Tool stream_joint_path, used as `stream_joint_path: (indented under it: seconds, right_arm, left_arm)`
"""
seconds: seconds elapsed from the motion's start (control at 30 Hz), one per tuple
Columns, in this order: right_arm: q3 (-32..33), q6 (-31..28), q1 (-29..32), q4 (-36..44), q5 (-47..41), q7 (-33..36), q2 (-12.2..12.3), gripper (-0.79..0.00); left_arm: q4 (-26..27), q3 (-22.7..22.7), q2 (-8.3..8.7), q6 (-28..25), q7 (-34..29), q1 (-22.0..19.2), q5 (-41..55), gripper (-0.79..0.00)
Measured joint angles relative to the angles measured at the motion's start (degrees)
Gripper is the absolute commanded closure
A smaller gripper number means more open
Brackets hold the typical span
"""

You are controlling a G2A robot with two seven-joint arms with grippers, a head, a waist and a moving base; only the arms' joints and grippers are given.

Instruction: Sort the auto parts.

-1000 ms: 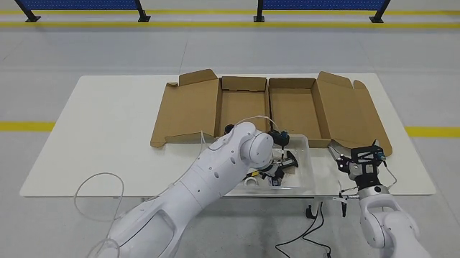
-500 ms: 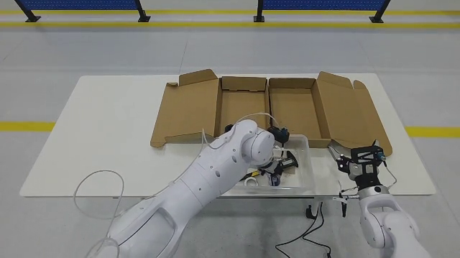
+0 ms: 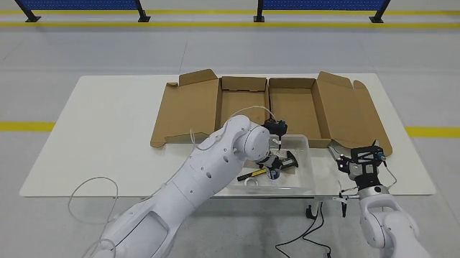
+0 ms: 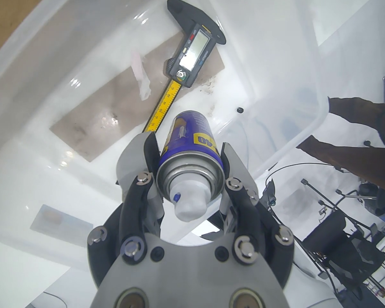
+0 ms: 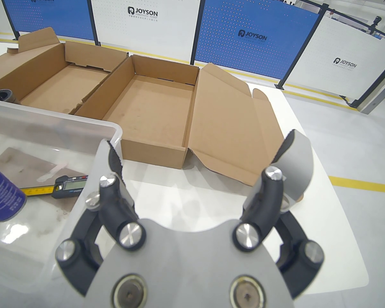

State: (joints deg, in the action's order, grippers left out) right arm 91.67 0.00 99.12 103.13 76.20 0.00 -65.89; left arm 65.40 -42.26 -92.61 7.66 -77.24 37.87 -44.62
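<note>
My left gripper [image 4: 188, 144] is shut on a blue spray can [image 4: 184, 132], clamped just below its white nozzle, and holds it above the floor of a clear plastic bin [image 4: 309, 65]. A digital caliper [image 4: 192, 49] with a yellow scale lies on the bin floor beneath the can. The right wrist view shows the can [image 5: 1, 197], the caliper [image 5: 67, 185] and the bin's rim [image 5: 83, 123]. My right gripper [image 5: 200, 155] is open and holds nothing, over the table just right of the bin, as the top view [image 3: 359, 163] also shows.
Two open cardboard boxes [image 3: 242, 111] [image 3: 292, 114] lie side by side behind the bin [image 3: 305, 179], flaps spread outward. The left box has a dark round object in it; the right box floor looks bare [image 5: 154, 107]. The table's [image 3: 108, 129] left half is free. Cables hang off the front edge near the right arm.
The left arm has risen a little with the can held. The yellow caliper now lies uncovered in the bin. The right arm has not moved.
</note>
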Motion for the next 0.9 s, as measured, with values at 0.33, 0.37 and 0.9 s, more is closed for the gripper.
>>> stream_joint_path:
  seconds: [0.33,0.37,0.9]
  right_arm:
    - [0.00,0.00,0.00,0.00,0.00,0.00,0.00,-0.785]
    - [0.00,0.00,0.00,0.00,0.00,0.00,0.00,-0.785]
    - [0.00,0.00,0.00,0.00,0.00,0.00,0.00,-0.785]
  left_arm:
    - [15.21,-7.05,3.67,1.10,-6.98,5.34,-5.62,0.000]
    - [17.00,-7.82,4.05,1.21,-7.81,6.05,-6.35,0.000]
    - [20.79,-12.80,5.87,0.55,-5.40,7.63,-8.68,0.000]
